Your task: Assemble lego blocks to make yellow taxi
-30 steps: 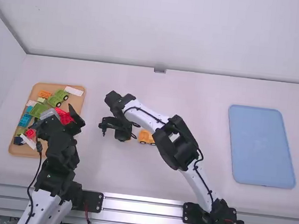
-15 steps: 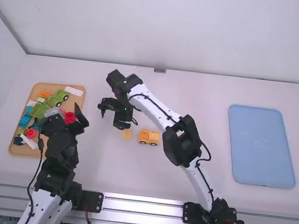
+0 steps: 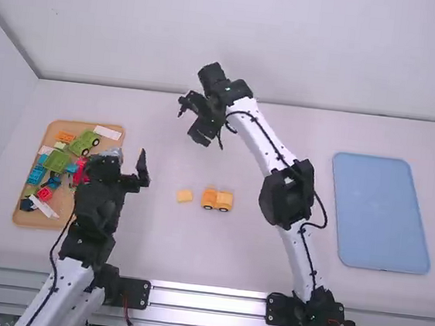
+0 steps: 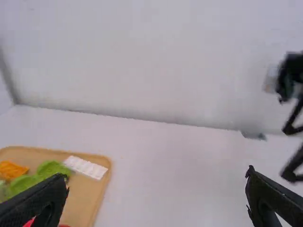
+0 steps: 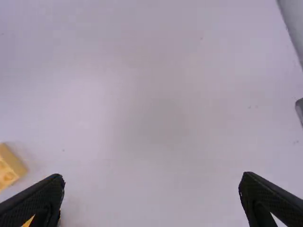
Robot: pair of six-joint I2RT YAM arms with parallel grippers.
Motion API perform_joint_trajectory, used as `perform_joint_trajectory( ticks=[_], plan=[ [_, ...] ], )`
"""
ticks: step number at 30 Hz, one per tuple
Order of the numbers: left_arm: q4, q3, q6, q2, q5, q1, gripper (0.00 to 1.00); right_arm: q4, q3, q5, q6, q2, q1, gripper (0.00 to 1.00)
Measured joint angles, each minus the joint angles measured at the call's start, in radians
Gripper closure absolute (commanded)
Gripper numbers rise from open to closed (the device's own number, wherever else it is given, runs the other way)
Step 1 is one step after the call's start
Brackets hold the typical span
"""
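With twelve pointing away from the arm bases, the white table (image 3: 143, 237) has the blue tray (image 3: 380, 211) at three o'clock and the wooden tray (image 3: 25, 219) of mixed blocks at nine. The right gripper (image 5: 152, 178) is at about twelve from the centre, fingers spread with nothing between them; the left gripper (image 4: 156, 175) hangs by the wooden tray's three o'clock edge, its fingers likewise wide apart and empty. The wheeled yellow taxi base (image 3: 217, 199) sits near the middle, with a small yellow brick (image 3: 185, 195) just beside it at nine, not joined. The likeliest trouble is the base rolling on its wheels if a brick is pressed on without a second gripper bracing it; a brick gripped askew could also miss the studs, and a low left finger could snag blocks at the tray's rim. Against the frame half a second ago, the right gripper has drawn off from beside the brick towards one o'clock, the left has shifted towards two, and the taxi base lies where it did
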Motion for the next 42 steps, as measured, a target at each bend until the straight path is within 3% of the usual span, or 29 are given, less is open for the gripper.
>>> perform_joint_trajectory(
  ticks=[3,7,15,19,25,27,28,34,39,42],
  plan=[
    [0.084,0.0,0.064,0.118,0.095,0.0,0.01,0.064,-0.018,-0.024,0.014,0.0,-0.021,0.02],
    [0.053,0.048,0.159,0.313,0.214,0.0,0.01,0.125,-0.06,0.017,0.06,0.0,-0.031,0.02],
    [-0.201,0.413,0.393,0.709,0.434,0.0,0.03,0.137,-0.084,0.032,0.09,0.0,-0.061,0.02],
    [-0.287,0.526,0.539,0.847,0.588,0.0,0.06,0.133,-0.084,-0.035,0.089,0.0,-0.111,0.02],
    [-0.298,0.58,0.64,0.933,0.702,0.0,0.1,0.146,-0.084,-0.011,0.104,-0.002,-0.153,0.02],
    [-0.292,0.58,0.655,0.933,0.711,0.0,0.01,0.144,-0.084,0.038,0.118,-0.004,-0.142,0.02],
    [-0.291,0.58,0.663,0.933,0.712,0.0,0.01,0.142,-0.084,0.05,0.12,-0.004,-0.137,0.01],
    [-0.291,0.58,0.67,0.933,0.663,0.0,0.01,0.116,-0.084,0.128,0.152,-0.009,-0.067,0.02],
    [-0.268,0.58,0.63,0.933,0.589,0.0,0.01,0.078,-0.085,0.142,0.179,-0.013,-0.065,0.02],
    [-0.249,0.58,0.579,0.931,0.581,0.006,0.01,0.155,-0.187,0.159,0.195,-0.055,-0.075,0.02]
  ],
)
